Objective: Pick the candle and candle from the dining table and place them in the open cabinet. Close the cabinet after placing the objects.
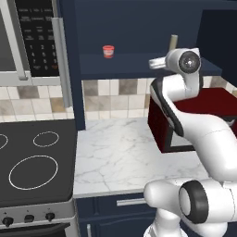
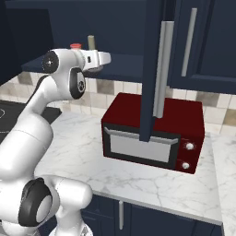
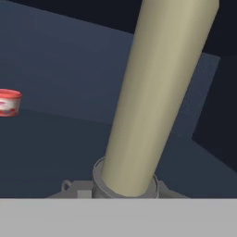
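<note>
**A:** quick check, L to R: stovetop (image 1: 32,171) far left, then the marble bench (image 1: 120,157), small red tub (image 1: 108,51) up on the cabinet shelf (image 1: 134,60), then the arm w/ the olive taper candle (image 1: 173,41) poking up past the wrist, red microwave (image 2: 154,133) on the right. where's the candle rel. to the tool?

**B:** right in it, afaict. Tool (image 2: 94,62) is clamped on the candle's light grey base (image 3: 125,187); the taper fills the hand cam, long axis running straight up and leaning a bit right. Candle is inside the open cabinet, just over the shelf; can't tell if the base is touching it yet.

**A:** so next is basically down?

**B:** imo no, further into the cabinet; shelf sits directly under the base, tub well off to the left so no clash. The open door (image 2: 152,69) hangs to the right.
</note>
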